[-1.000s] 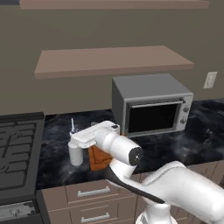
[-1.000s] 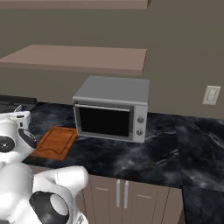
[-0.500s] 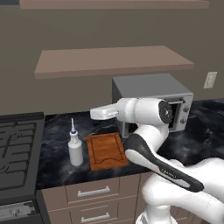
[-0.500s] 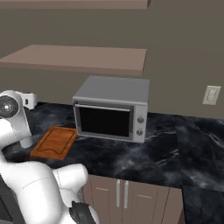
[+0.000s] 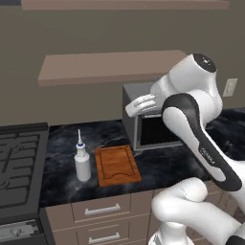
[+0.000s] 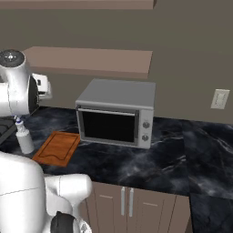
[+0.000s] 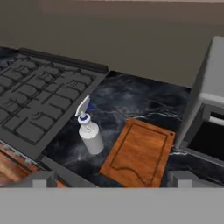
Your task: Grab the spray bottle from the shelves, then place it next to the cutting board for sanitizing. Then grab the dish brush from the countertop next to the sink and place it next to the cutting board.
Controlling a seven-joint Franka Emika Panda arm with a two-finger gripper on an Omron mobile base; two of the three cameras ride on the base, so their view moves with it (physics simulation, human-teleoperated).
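The spray bottle (image 5: 82,165) (image 6: 25,139) (image 7: 89,131) stands upright on the black countertop (image 5: 62,184), just left of the cutting board (image 5: 117,165) (image 6: 58,148) (image 7: 140,153). The two sit close together but apart. My gripper (image 5: 131,107) (image 6: 44,87) (image 7: 112,179) hangs high above the board, in front of the microwave's upper left corner. It is open, its fingertips (image 7: 41,178) are spread wide and there is nothing between them. One of the shelves (image 5: 110,64) (image 6: 91,59) runs along the wall above. The dish brush is out of view.
A grey microwave (image 5: 153,124) (image 6: 116,113) stands right of the board. A black stove (image 5: 19,162) (image 7: 39,100) lies left of the bottle. Brown cabinets with silver handles (image 5: 101,209) sit under the counter, and a wall socket (image 6: 220,98) is at the far right.
My hand has left the bottle's side, risen and swung right toward the microwave. The bottle stays standing beside the board.
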